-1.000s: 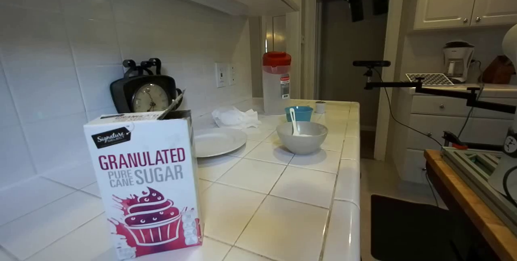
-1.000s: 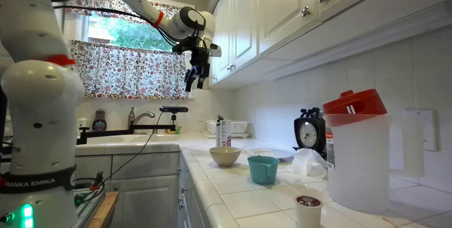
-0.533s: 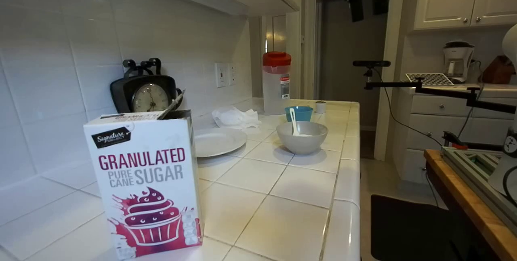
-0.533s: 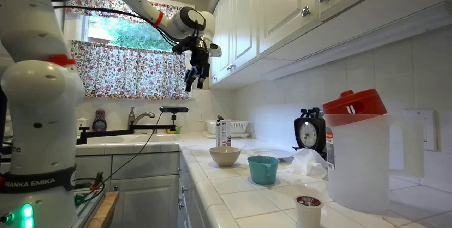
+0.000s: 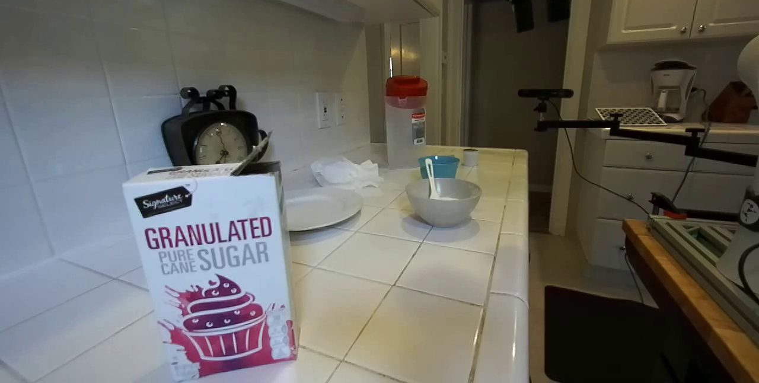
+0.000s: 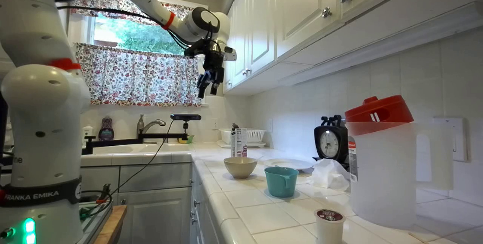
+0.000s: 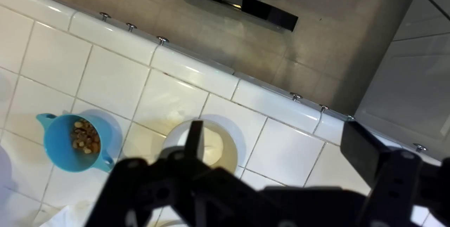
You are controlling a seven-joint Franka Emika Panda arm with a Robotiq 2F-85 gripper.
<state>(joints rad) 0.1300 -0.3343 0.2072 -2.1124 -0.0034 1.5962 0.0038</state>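
My gripper (image 6: 208, 92) hangs high over the counter, its black fingers wide apart with nothing between them. In the wrist view the gripper (image 7: 274, 128) has bare tile below its gap, and its left finger partly covers a pale bowl (image 7: 231, 149) far beneath. That bowl holds white powder (image 7: 214, 146); a white spoon (image 5: 431, 178) leans inside it. A blue two-handled cup (image 7: 63, 146) with brown nut-like pieces stands near the bowl. The granulated sugar box (image 5: 213, 276) stands upright, its top flap raised. A white plate (image 5: 326, 208) lies partly hidden behind the box.
Upper cabinets (image 6: 302, 10) run close beside the arm. A red-lidded pitcher (image 6: 385, 172), small pod cup (image 6: 329, 229), crumpled paper (image 6: 328, 176) and black clock (image 6: 332, 138) stand on the counter. A camera (image 6: 185, 117) on a black bracket sits below the gripper's height.
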